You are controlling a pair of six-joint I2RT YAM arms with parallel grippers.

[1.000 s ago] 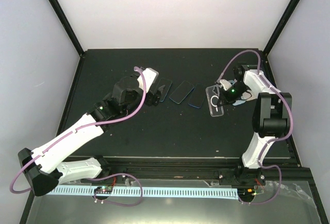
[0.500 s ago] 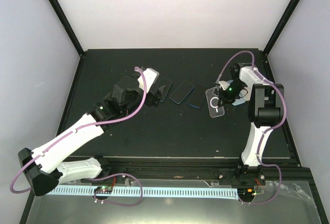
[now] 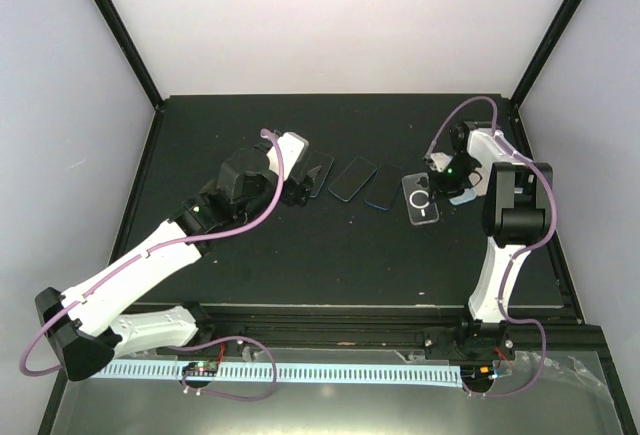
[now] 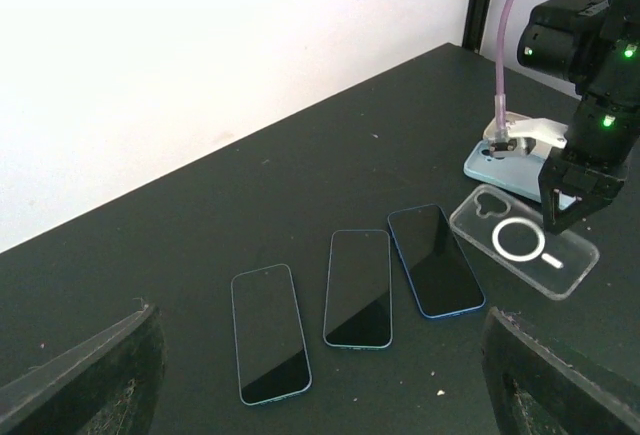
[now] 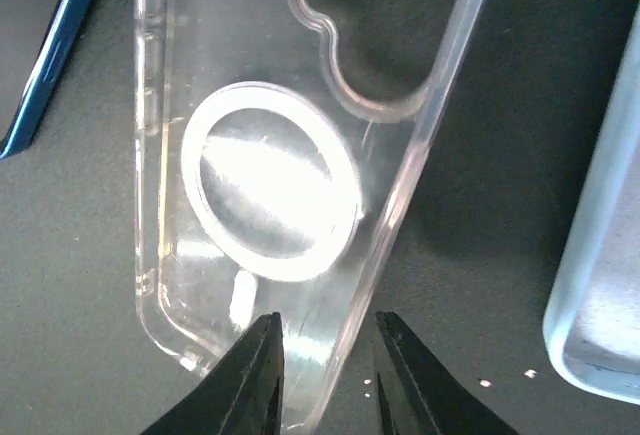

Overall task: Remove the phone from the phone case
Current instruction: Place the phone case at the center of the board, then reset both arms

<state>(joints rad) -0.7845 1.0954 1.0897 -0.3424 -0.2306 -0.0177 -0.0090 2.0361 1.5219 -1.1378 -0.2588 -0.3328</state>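
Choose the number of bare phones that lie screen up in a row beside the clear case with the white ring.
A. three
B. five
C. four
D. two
A: the left wrist view shows a first phone, a second phone and a third phone side by side, the third one next to the clear case.

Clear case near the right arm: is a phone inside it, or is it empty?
Empty. The dark table shows straight through the clear case, and only its own white ring is visible within its rim.
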